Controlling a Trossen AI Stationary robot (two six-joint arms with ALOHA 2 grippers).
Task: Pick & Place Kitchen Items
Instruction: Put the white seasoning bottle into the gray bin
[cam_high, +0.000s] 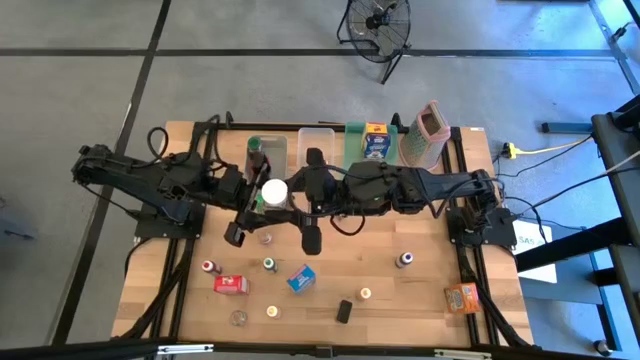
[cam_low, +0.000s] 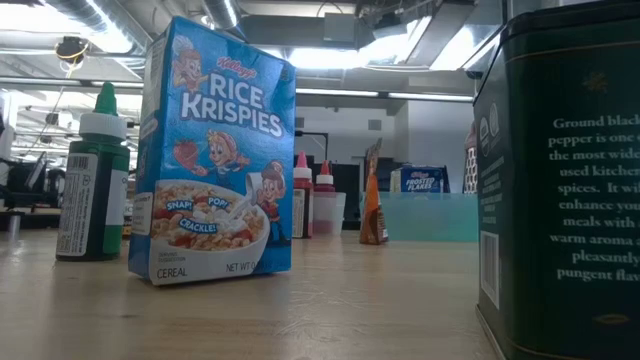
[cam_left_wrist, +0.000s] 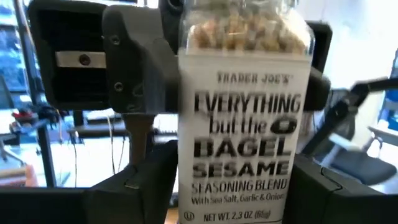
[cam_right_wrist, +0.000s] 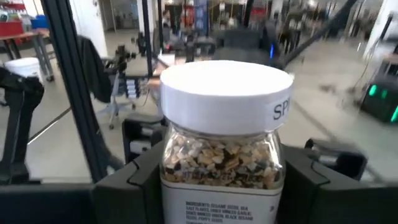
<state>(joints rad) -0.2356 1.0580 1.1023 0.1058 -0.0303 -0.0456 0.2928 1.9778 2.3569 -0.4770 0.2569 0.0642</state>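
Meeting at the Everything but the Bagel seasoning jar (cam_left_wrist: 244, 118) from both sides, the left gripper (cam_left_wrist: 233, 171) is opening to let go and the right gripper (cam_right_wrist: 221, 163) is closed on it, just in front of the clear bins (cam_high: 267, 147). Jar base cut off in both wrist views. Low view hides the handover behind a Rice Krispies box (cam_low: 213, 155).

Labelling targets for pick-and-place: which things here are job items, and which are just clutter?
Job items: seasoning jar, in the fingers of right gripper; Rice Krispies box; red box; orange box; black tin; small bottles.
Lying about: box grater; clear bins; green tray; floor fan.
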